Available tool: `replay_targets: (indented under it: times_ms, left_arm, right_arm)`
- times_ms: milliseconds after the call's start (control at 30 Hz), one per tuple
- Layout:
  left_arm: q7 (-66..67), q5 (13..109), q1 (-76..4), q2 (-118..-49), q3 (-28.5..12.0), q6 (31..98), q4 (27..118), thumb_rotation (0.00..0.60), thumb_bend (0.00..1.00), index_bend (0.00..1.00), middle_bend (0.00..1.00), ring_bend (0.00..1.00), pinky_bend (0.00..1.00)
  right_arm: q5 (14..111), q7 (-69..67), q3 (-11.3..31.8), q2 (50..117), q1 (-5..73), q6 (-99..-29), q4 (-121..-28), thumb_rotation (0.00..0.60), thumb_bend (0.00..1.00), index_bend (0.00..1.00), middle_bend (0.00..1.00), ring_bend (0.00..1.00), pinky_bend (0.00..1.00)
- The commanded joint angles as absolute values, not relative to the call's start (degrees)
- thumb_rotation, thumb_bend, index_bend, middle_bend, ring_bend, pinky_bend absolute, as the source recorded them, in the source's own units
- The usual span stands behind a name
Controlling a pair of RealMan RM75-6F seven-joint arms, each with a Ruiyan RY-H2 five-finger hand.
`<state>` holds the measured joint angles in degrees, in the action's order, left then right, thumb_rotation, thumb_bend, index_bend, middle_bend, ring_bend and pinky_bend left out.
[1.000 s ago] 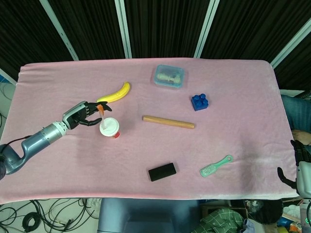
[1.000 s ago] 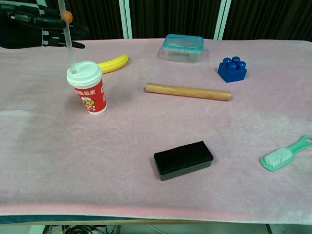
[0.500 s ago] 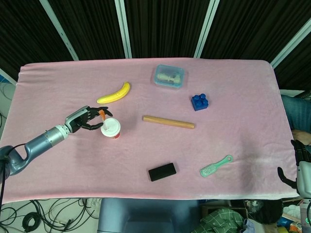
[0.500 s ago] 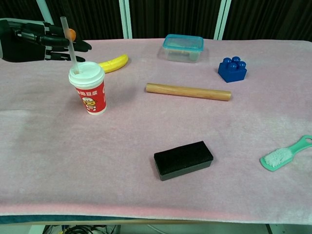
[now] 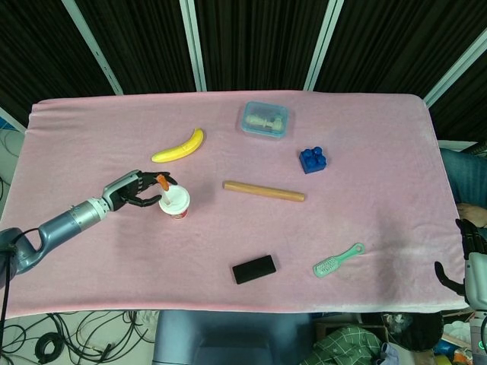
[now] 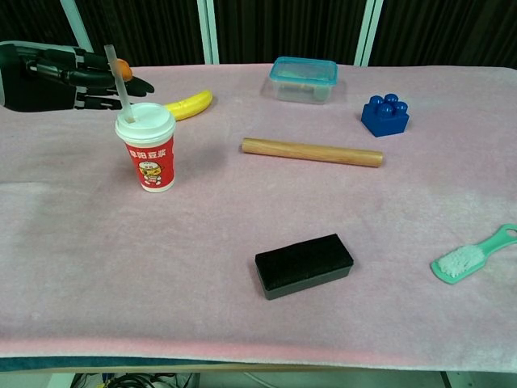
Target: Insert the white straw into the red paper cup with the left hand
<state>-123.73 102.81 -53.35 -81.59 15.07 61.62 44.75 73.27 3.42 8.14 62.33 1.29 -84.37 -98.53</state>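
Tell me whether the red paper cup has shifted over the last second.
Yes. The red paper cup has slid slightly right, narrowing its gap to the wooden rolling pin in the chest view.

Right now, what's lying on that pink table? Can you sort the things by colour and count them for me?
Yellow: 1, the banana
Red: 1, the paper cup, white lid
White: 1, the straw in the cup
Blue: 2, the toy brick and the lidded box
Wood: 1, the rolling stick
Black: 1, the block
Green: 1, the brush
Total: 8
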Motion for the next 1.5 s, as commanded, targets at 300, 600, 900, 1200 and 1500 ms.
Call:
replay_targets:
  times_ms: [300,600,900,1200,1500]
  left_arm:
    - [-124.5,105.2,-54.5,-79.3,18.3,62.4,43.8,0.6,0.42,0.18,0.16,0.0,0.0]
    - [-107.7,102.2,-54.5,-74.2,16.7,59.7,49.7,0.6,0.42,0.18,0.16,0.0,0.0]
    - [-57.4,88.6,-49.3,-64.4,9.3,56.3,70.5,0.6,0.38,0.18,0.16,0.0,0.0]
    - [-7.7,71.9,-38.2,-56.3,7.1,68.1,96.9,0.6,0.32,0.18,0.16,0.0,0.0]
    - [5.5,78.9,-23.4,-54.7,11.9,88.2,108.0,0.6,0.31,0.18,0.16,0.0,0.0]
  right_arm:
    - [73.1,3.3,8.1,62.3,1.3,-84.2,-98.8,0.6,0.28,0.02,0.05,0.16,0.2]
    - [73.1,3.5,8.1,62.4,1.4,-84.1,-98.7,0.6,0.28,0.02,0.05,0.16,0.2]
    - [73.2,3.4,8.2,62.3,1.3,-84.3,-98.8,0.6,0.28,0.01,0.05,0.16,0.2]
    - [73.9,3.3,8.0,62.1,1.4,-84.4,-98.7,0.6,0.28,0.0,0.05,0.16,0.2]
    - [75.2,3.2,7.5,62.0,1.4,-84.5,-98.5,0.6,0.28,0.0,0.05,0.16,0.2]
